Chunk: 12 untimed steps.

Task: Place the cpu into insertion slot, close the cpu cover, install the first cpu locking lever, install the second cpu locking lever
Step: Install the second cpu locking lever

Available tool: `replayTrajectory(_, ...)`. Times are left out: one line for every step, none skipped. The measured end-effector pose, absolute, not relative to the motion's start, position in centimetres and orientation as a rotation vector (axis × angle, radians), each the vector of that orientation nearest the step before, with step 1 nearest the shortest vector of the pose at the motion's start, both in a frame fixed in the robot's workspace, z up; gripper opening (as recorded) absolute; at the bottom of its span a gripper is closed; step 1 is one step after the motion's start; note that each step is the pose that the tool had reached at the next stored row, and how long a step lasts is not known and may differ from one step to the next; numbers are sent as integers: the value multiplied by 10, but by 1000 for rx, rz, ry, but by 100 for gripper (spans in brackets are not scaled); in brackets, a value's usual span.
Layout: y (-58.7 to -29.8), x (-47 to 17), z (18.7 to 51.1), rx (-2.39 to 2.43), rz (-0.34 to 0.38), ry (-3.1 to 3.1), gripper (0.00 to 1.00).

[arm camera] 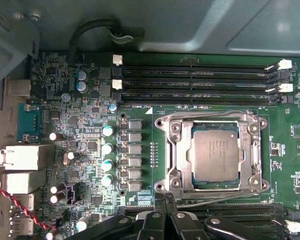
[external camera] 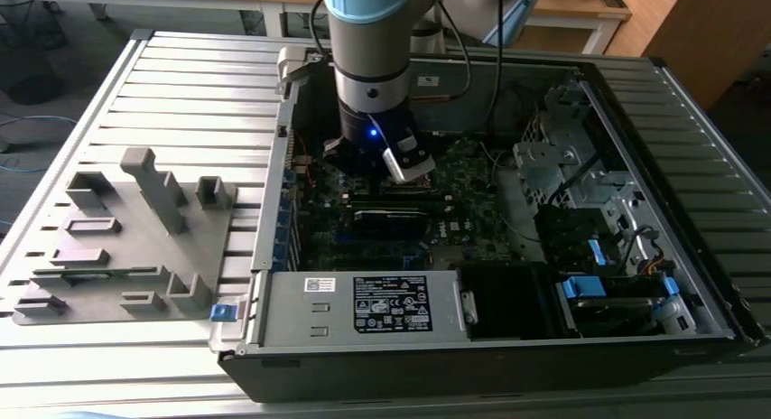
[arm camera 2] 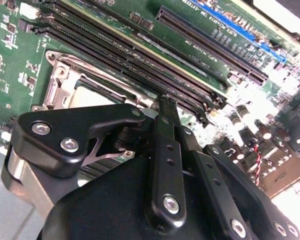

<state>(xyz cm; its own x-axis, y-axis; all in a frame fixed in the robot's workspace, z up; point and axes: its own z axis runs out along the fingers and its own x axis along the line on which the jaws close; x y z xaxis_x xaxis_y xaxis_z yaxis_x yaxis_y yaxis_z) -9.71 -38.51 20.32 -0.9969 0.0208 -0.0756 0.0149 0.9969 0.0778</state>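
End effector (arm camera: 165, 220) just beside seated cpu (arm camera: 216, 154).

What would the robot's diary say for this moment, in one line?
cpu: in socket | cpu cover: down around it | gripper: fingertips together, beside socket, holding nothing

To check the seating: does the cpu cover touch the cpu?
Touching. In the first wrist view the cpu cover lies closed around the cpu, its frame overlapping the chip's edges.

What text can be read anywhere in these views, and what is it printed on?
Little can be quoted.
Large white label on the power supply: print too small.
Small white sticker beside it: blurred.
cpu top: etched lines, illegible.
Motherboard lettering: "DELL", the rest too small.
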Motion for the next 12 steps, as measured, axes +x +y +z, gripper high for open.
replayTrajectory(-385, -97, 203, 30, 120, 3063, 11)
replayTrajectory(-385, -97, 203, 32, 121, 3063, 11)
replayTrajectory(-385, -97, 202, 34, 121, 3063, 11)
replayTrajectory(-385, -97, 202, 36, 122, 3062, 11)
replayTrajectory(-385, -98, 201, 38, 123, 3062, 11)
replayTrajectory(-385, -98, 201, 39, 126, 3062, 11)
replayTrajectory(-385, -98, 201, 40, 130, 3062, 11)
replayTrajectory(-385, -98, 201, 41, 135, 3062, 11)
replayTrajectory(-385, -98, 201, 42, 139, 3062, 11)
replayTrajectory(-385, -98, 201, 43, 143, 3062, 11)
replayTrajectory(-385, -98, 201, 44, 146, 3061, 11)
replayTrajectory(-385, -98, 200, 45, 149, 3061, 11)
